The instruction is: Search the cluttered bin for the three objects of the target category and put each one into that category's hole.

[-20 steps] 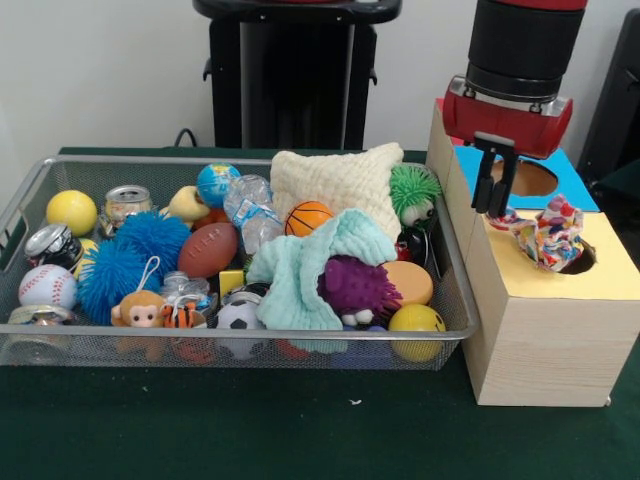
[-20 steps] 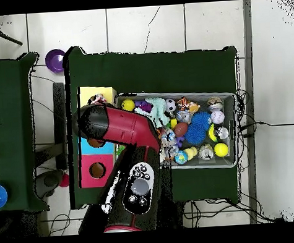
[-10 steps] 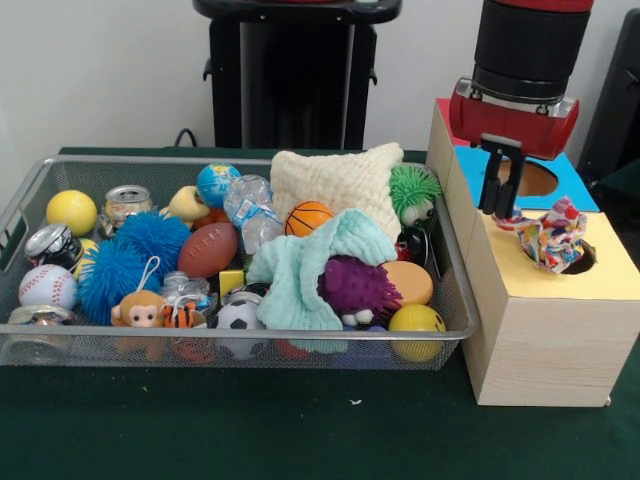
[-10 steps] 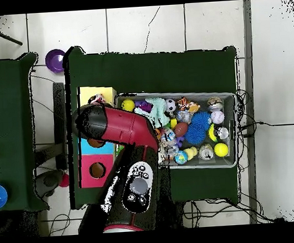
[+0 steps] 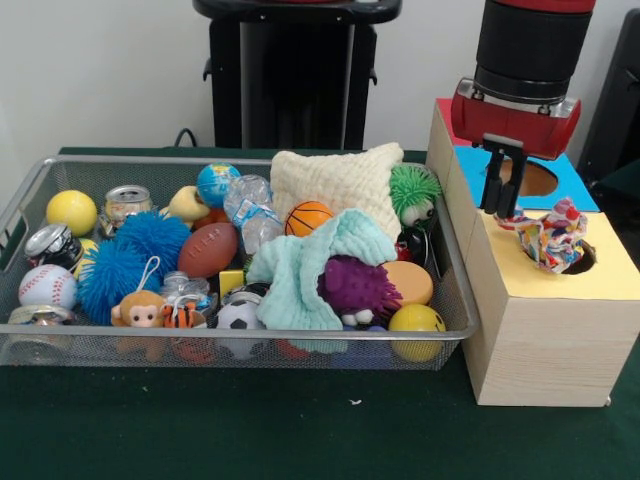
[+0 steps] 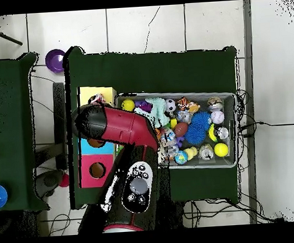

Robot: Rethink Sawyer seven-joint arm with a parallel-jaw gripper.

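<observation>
At the same height as in the earlier frame, the gripper (image 5: 501, 200) hangs above the yellow box (image 5: 545, 300), fingers narrow, holding nothing. A multicoloured rope toy (image 5: 548, 237) sits in that box's hole, beside the bin (image 5: 455, 300).

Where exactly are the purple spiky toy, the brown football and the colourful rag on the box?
purple spiky toy (image 5: 356, 287), front view, its body.
brown football (image 5: 208, 249), front view, its middle.
colourful rag (image 5: 549, 238), front view, its bunched centre.

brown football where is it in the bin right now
In the front view the brown football lies left of centre in the bin, between the blue spiky ball and the small basketball.
</observation>
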